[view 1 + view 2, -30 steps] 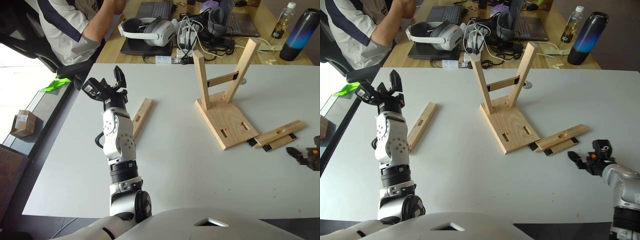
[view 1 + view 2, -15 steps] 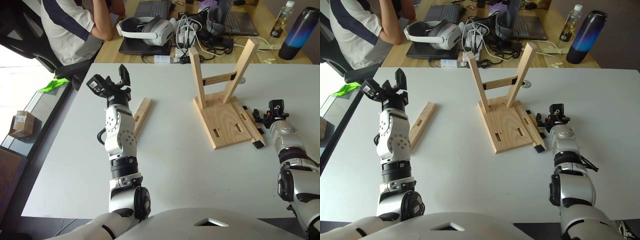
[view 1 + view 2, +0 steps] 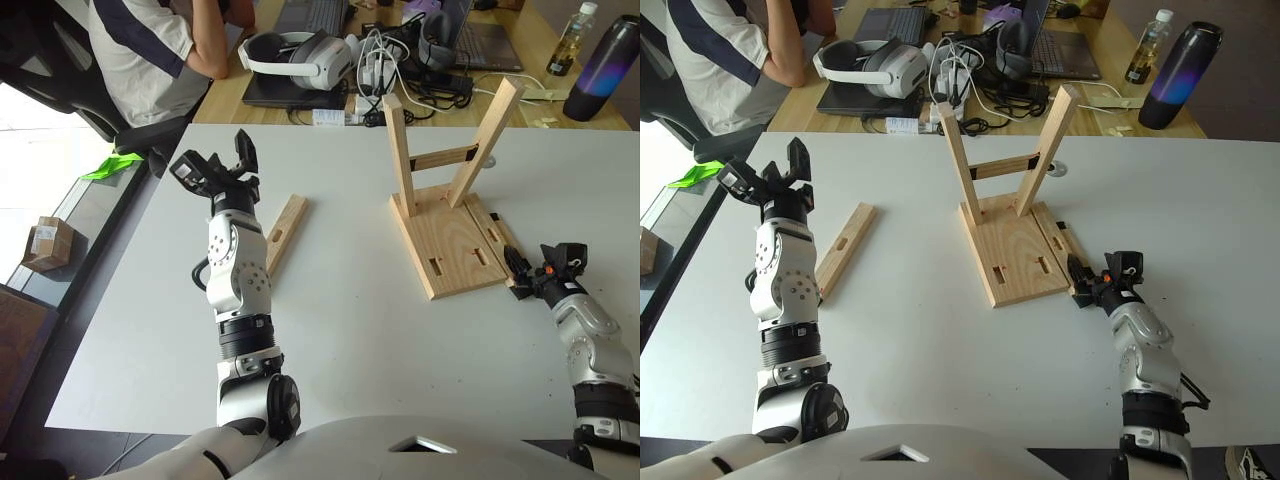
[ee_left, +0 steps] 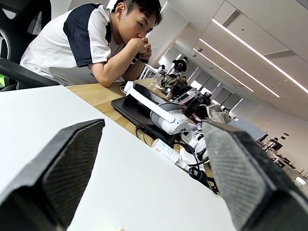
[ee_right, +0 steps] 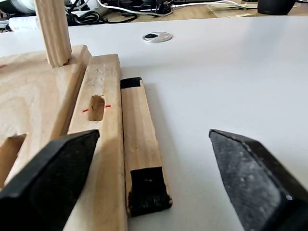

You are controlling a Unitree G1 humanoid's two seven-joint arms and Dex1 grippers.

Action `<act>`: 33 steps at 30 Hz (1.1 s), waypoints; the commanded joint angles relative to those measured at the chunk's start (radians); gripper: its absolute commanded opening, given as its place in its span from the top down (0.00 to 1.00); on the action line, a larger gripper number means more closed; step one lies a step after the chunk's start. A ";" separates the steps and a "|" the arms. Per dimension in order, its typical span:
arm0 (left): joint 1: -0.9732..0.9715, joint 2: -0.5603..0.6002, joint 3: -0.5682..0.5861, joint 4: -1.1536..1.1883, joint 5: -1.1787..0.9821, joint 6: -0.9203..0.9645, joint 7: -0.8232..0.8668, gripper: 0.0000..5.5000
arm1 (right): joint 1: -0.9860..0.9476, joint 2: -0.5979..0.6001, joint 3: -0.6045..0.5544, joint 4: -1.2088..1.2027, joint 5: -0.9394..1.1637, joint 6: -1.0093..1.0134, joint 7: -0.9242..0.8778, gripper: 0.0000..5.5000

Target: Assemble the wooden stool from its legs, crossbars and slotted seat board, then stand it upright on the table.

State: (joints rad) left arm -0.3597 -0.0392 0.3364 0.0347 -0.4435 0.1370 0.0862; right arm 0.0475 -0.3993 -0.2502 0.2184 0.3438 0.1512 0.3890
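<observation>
Between your right jaws, spread wide and gripping nothing, a loose leg (image 5: 94, 139) and a black-tipped crossbar (image 5: 140, 144) lie flat side by side with their long axes pointing straight away from the jaws. The loose leg sits tight against the seat board (image 5: 29, 96), its near end hidden behind one finger, so you cannot tell contact. Beyond them two fitted legs (image 3: 400, 150) stand up from that board, while your left jaws hang wide open and empty, with another leg (image 3: 283, 232) flat on the table (image 3: 350, 320) near them.
</observation>
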 commanded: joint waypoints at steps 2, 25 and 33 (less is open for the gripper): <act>0.001 0.004 0.002 -0.009 0.001 0.006 0.013 0.32 | 0.025 0.010 -0.043 -0.048 -0.001 -0.025 -0.018 0.23; 0.012 0.005 0.007 -0.028 -0.005 0.013 0.020 0.32 | 0.154 -0.141 0.021 0.108 -0.111 -0.014 0.233 0.23; -0.001 0.007 0.001 -0.012 0.001 0.015 0.016 0.32 | 0.028 -0.132 0.162 0.242 -0.111 0.110 0.343 0.23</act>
State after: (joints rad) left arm -0.3513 -0.0389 0.3418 0.0158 -0.4442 0.1390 0.0983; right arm 0.0697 -0.5778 -0.1524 0.3233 0.2876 0.1871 0.7414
